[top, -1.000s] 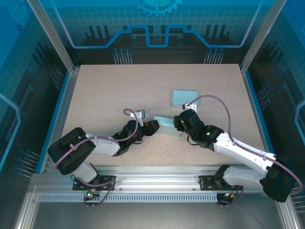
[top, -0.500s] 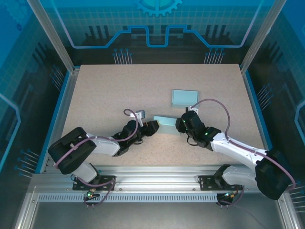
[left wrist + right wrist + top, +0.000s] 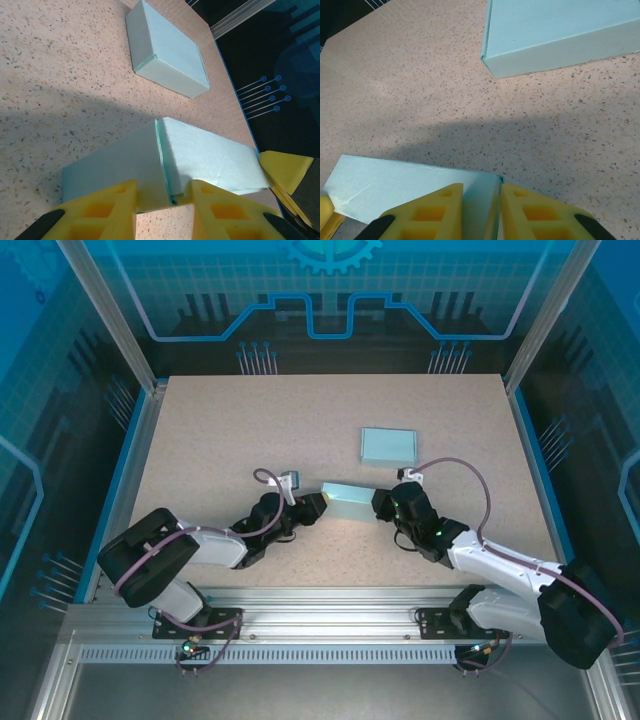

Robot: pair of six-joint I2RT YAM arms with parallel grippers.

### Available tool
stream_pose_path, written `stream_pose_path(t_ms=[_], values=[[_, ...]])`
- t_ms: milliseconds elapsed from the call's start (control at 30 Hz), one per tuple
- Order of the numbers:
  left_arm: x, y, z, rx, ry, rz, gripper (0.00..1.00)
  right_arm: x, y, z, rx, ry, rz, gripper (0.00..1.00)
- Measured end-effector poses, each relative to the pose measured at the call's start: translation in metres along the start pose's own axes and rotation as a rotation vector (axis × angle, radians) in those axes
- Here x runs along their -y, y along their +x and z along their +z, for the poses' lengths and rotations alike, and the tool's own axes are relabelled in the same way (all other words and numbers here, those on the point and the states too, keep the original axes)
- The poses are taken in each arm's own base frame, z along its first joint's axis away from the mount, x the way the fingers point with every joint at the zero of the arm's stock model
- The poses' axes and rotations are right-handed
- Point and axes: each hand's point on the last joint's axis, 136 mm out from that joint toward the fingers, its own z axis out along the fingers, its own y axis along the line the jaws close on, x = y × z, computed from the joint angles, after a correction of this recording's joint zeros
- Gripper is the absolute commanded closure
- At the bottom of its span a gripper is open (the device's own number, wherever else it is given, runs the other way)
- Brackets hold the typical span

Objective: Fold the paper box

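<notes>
The pale blue-green paper box point(image 3: 350, 501) lies on the table between my two grippers. The left gripper point(image 3: 318, 506) is shut on its left end, and in the left wrist view the yellow fingers point(image 3: 106, 211) press the box point(image 3: 210, 160) from both sides at a corner seam. My right gripper point(image 3: 383, 503) is shut on the opposite end. In the right wrist view the box's point(image 3: 405, 182) narrow end sits tight between the right gripper point(image 3: 481, 207) fingers. The left gripper point(image 3: 163, 202) has the box's upper edge between its tips.
A second, closed box of the same colour point(image 3: 388, 445) lies flat behind the right gripper, also seen as a box point(image 3: 166, 50) in the left wrist view and a box point(image 3: 560, 30) in the right wrist view. Blue rails point(image 3: 135, 455) edge the speckled table.
Both pairs of jaws have narrowed onto the box's ends. The right arm has drawn down, and the box now lies a little straighter between the grippers.
</notes>
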Motion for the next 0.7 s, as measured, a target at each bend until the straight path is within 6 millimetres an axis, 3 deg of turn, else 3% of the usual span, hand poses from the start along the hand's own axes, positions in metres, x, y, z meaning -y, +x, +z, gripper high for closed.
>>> stream_pose_path(t_ms=[100, 233, 467, 533, 600, 633, 700], values=[[0.0, 0.0, -0.002, -0.006, 0.002, 0.005, 0.63, -0.001, 0.001, 0.0, 0.001, -0.012, 0.002, 0.7], [-0.001, -0.002, -0.002, -0.02, -0.009, 0.014, 0.63, -0.002, 0.004, 0.001, -0.013, -0.02, -0.013, 0.53], [-0.002, -0.006, 0.001, -0.02, -0.017, 0.027, 0.64, -0.004, 0.004, 0.007, -0.047, 0.011, -0.025, 0.35], [-0.002, -0.006, 0.003, -0.016, -0.013, 0.026, 0.64, -0.006, 0.005, 0.011, -0.064, 0.024, -0.033, 0.18], [-0.002, -0.006, 0.005, -0.011, -0.009, 0.025, 0.64, -0.008, 0.006, 0.015, -0.082, 0.039, -0.036, 0.12], [-0.002, -0.007, 0.005, -0.006, -0.008, 0.025, 0.64, -0.008, 0.006, 0.017, -0.086, 0.045, -0.036, 0.0], [-0.002, -0.007, 0.007, -0.003, -0.004, 0.025, 0.65, -0.011, 0.009, 0.02, -0.098, 0.05, -0.037, 0.0]])
